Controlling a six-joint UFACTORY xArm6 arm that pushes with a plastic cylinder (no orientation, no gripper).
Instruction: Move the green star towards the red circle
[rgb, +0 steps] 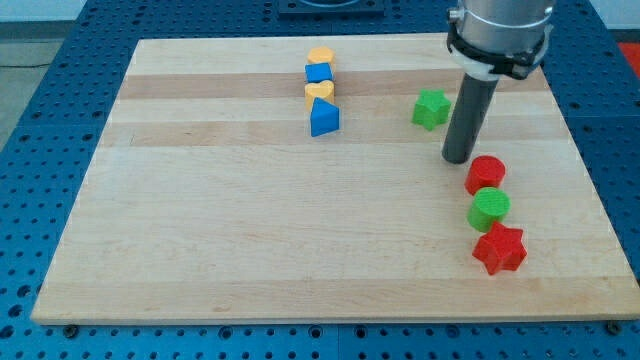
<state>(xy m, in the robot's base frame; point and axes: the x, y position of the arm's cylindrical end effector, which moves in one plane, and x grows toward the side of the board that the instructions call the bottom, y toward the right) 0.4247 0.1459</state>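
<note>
Camera view, the only one: a pale wooden board lies on a blue perforated table, and every place below is given relative to the red circle, which sits near the board's right edge.

My tip rests on the board just to the view's left of the red circle and slightly above it, near it but with a sliver of wood showing between them. The rod rises from there toward the view's top into a grey and white collar. The arm carries no claw, so nothing is open, closed or gripping; it ends only in this plain rod.

The green star lies up and to the view's left of the red circle, apart from it, with my tip standing between the two and a little below the star. The star does not appear to touch the rod.

Directly below the red circle, touching or almost touching it, is a green circle, and below that a red star.

Well to the view's left of the red circle and higher up, a short column of four blocks stands close together: an orange block at the top, a blue block, a second orange block, and a blue triangular block at the bottom
</note>
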